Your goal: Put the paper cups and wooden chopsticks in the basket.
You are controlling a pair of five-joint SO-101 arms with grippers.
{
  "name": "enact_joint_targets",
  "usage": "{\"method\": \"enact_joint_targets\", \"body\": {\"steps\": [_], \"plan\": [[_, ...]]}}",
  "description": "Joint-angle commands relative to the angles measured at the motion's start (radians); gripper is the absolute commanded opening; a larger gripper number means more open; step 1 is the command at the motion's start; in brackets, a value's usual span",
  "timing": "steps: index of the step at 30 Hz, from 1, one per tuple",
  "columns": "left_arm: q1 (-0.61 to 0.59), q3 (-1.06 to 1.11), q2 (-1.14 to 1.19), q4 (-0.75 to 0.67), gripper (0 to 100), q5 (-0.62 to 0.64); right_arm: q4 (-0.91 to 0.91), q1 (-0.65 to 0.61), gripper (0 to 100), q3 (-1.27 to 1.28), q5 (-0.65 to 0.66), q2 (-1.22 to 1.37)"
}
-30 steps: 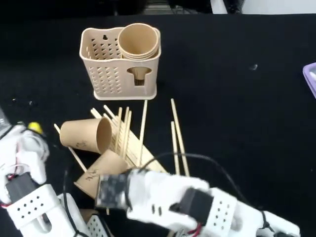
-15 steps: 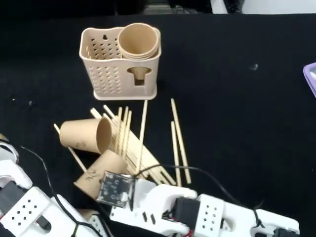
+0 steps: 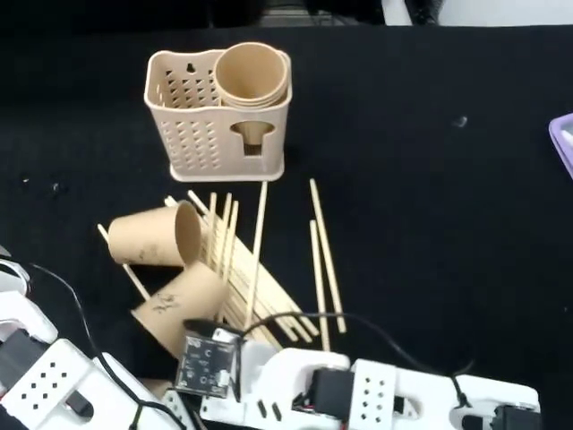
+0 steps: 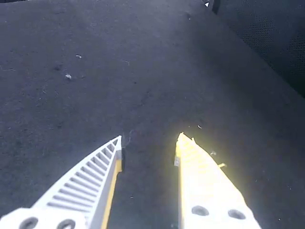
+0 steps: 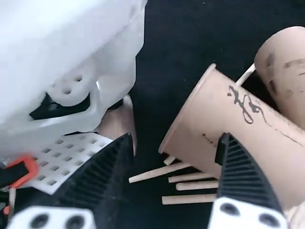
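Note:
The beige basket (image 3: 199,134) stands at the back with stacked paper cups (image 3: 253,74) in its right compartment. Two more paper cups lie on their sides: one (image 3: 152,236) farther back, and one with a scribble (image 3: 179,303) (image 5: 238,129) nearer the front. Wooden chopsticks (image 3: 260,255) (image 5: 188,179) are scattered beside and under them. My right gripper (image 5: 174,147) is open, its black fingers on either side of the scribbled cup's near end. The other cup (image 5: 286,52) lies beyond. My left gripper (image 4: 150,143) is open over bare black cloth.
The right arm (image 3: 358,394) lies along the front edge, and the left arm (image 3: 45,385) (image 5: 66,62) sits close beside it at the front left. A purple object (image 3: 564,139) pokes in at the right edge. Black cloth stretches to the right of the chopsticks.
The right arm has drawn back toward the front edge and lower. The left arm has slid toward the left corner. Both lying cups and some chopsticks have shifted slightly.

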Motion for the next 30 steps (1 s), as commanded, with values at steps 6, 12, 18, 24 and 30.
{"method": "enact_joint_targets", "body": {"steps": [6,12,18,24,30], "plan": [[-0.005,-0.056,-0.012,-0.009,19,0.009,0.018,0.245,27.1,0.03,0.141,-0.028],[0.025,-0.021,-0.012,-0.009,19,0.005,0.124,0.342,27.2,-0.016,0.201,-0.085],[0.232,0.022,-0.005,0.026,20,-0.06,0.356,0.419,27.0,-0.117,0.206,-0.331],[0.552,-0.13,0.043,0.253,20,-0.244,0.552,0.647,27.0,-0.202,0.206,-0.665],[0.75,-0.387,0.272,0.431,26,-0.288,0.643,0.836,26.9,-0.208,0.199,-0.599]]}}
